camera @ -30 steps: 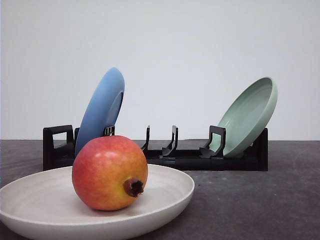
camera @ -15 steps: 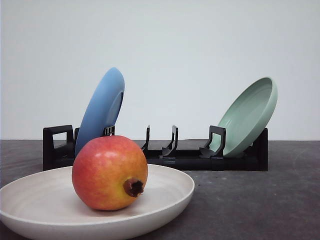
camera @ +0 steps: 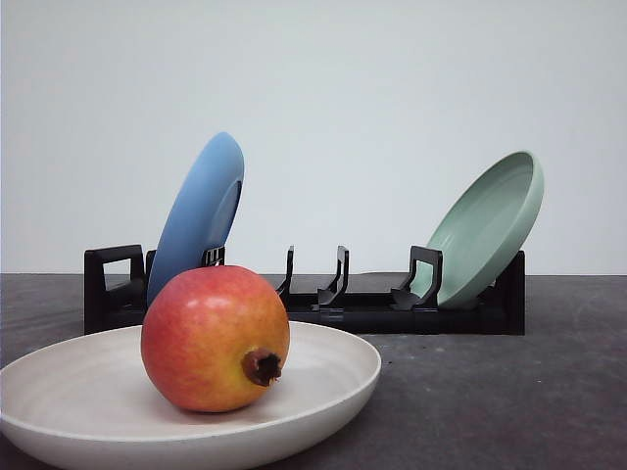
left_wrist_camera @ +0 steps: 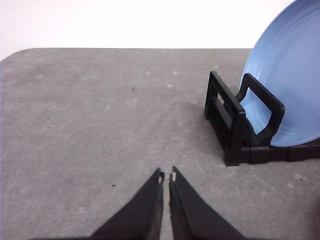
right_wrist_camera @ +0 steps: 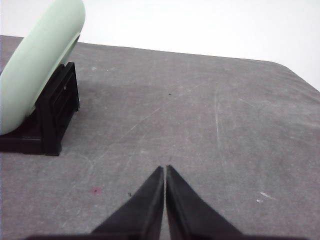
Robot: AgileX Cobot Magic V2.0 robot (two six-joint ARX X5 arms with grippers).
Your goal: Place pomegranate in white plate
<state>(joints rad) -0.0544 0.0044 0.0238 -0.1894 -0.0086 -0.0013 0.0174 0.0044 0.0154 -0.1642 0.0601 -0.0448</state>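
Observation:
The red-orange pomegranate [camera: 215,338] rests inside the white plate [camera: 328,367] at the front left of the table, its dark crown stub facing the camera. In the left wrist view my left gripper [left_wrist_camera: 166,176] hangs shut over bare grey table, with nothing between its tips, beside the rack end that holds the blue plate [left_wrist_camera: 290,85]. My right gripper [right_wrist_camera: 165,169] is shut too, empty, over bare table near the pale green plate [right_wrist_camera: 37,62].
A black dish rack [camera: 343,304] stands across the back of the table. A blue plate [camera: 196,215] leans in its left end and a pale green plate [camera: 490,225] in its right end. Its middle slots hold nothing.

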